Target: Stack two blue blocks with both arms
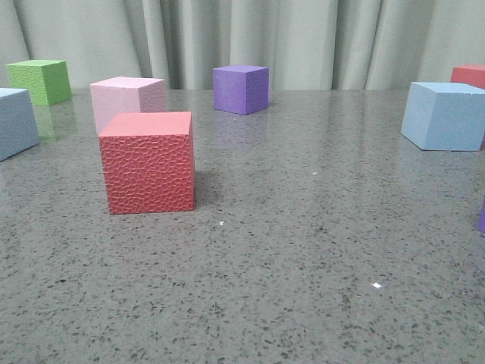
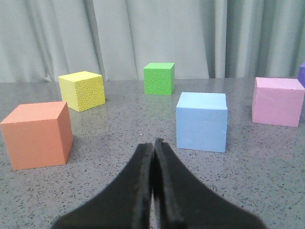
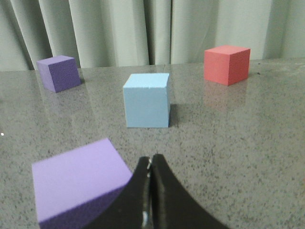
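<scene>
One sky-blue block (image 1: 15, 121) sits at the table's left edge in the front view; it also shows in the left wrist view (image 2: 201, 121), a short way ahead of my left gripper (image 2: 153, 141), which is shut and empty. The other sky-blue block (image 1: 445, 115) sits at the right; it also shows in the right wrist view (image 3: 147, 100), ahead of my right gripper (image 3: 151, 158), which is shut and empty. Neither gripper shows in the front view.
A red cube (image 1: 148, 161) stands front left, with a pale pink cube (image 1: 127, 100) behind it. A green cube (image 1: 39, 80) and a purple cube (image 1: 241, 89) stand at the back. An orange cube (image 2: 37, 134) and a yellow cube (image 2: 82, 90) lie left of my left gripper. A light purple cube (image 3: 76, 181) lies beside my right gripper.
</scene>
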{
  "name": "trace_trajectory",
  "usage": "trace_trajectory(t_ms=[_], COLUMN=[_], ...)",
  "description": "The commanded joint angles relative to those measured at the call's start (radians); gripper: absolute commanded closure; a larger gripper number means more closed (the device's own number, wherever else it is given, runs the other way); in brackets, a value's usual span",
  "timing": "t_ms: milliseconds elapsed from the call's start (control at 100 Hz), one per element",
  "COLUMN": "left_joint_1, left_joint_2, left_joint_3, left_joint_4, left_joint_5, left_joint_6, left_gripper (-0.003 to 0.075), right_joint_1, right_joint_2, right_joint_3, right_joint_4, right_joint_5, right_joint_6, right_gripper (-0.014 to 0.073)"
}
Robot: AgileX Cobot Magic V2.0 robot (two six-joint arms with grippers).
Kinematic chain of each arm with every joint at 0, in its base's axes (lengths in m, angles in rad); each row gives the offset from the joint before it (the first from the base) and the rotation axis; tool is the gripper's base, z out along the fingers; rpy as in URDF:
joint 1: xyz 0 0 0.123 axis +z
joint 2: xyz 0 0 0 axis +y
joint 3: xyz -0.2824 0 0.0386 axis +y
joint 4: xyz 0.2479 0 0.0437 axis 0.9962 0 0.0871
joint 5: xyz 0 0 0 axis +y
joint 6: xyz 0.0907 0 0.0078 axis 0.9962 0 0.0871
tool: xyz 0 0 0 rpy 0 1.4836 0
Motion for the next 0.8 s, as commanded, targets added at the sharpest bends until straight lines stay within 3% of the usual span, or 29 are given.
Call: trace_trajectory(t_ms=[0,290,560,790], left_joint_1=[0.0,0.0,0.0,0.0], left_joint_2=[0.002,0.213,0.432,0.529], left_joint_3=[-0.093,-0.332,-0.552,-0.621], left_joint_4=[-0.008,-0.055,-0.095,-0.095], left_joint_5=[-0.018,0.158,0.256,0.249], left_joint_6=[-0.009,-0.009,-0.009,-0.009], left_gripper=[0.074,0.074,0.0739,0.0724], right_joint_1=[0.002,0.002,0.002,0.002], right_joint_2=[0.015,0.222,0.456,0.585], right_joint_3=[-0.086,-0.368,-0.597,-0.713], right_joint_4=[0.0,0.0,0.0,0.0], right_joint_5=[-0.026,0.282,0.379,0.428], right_joint_6=[-0.008,-0.008,-0.008,-0.008], right_gripper=[0.0662,0.0653,0.0653,0.0642])
